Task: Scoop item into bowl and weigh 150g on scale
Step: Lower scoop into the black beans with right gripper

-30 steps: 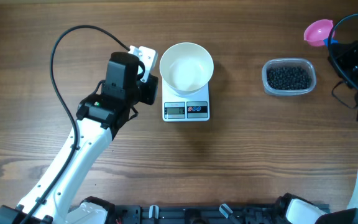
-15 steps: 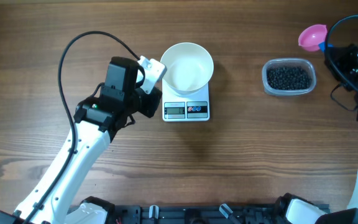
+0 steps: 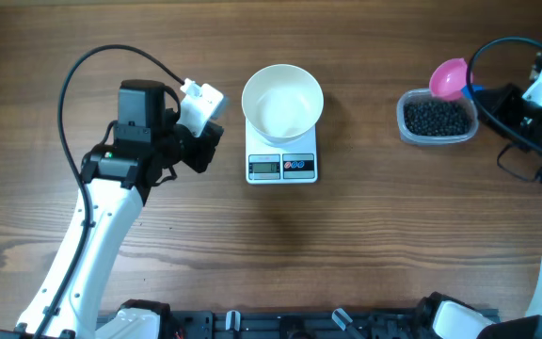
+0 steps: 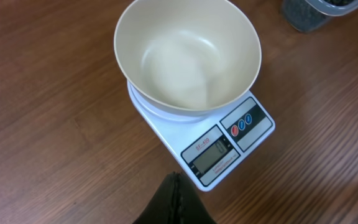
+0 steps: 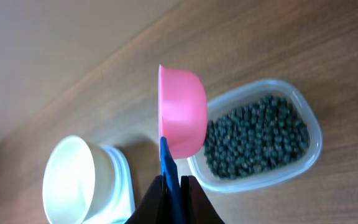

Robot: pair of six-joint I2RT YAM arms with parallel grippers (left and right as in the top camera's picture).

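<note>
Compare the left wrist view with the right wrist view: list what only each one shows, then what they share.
Only the left wrist view: the display and round buttons of the scale, the empty inside of the bowl, and the shut left gripper, holding nothing.
Only the right wrist view: the pink scoop, its blue handle clamped in the right gripper, and the black beads seen plainly in the clear tub.
Both: the bowl sitting on the scale, the wooden table, and the tub, only a corner of it in the left view.

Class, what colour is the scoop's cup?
Pink; the scoop shows best in the right wrist view.
</note>
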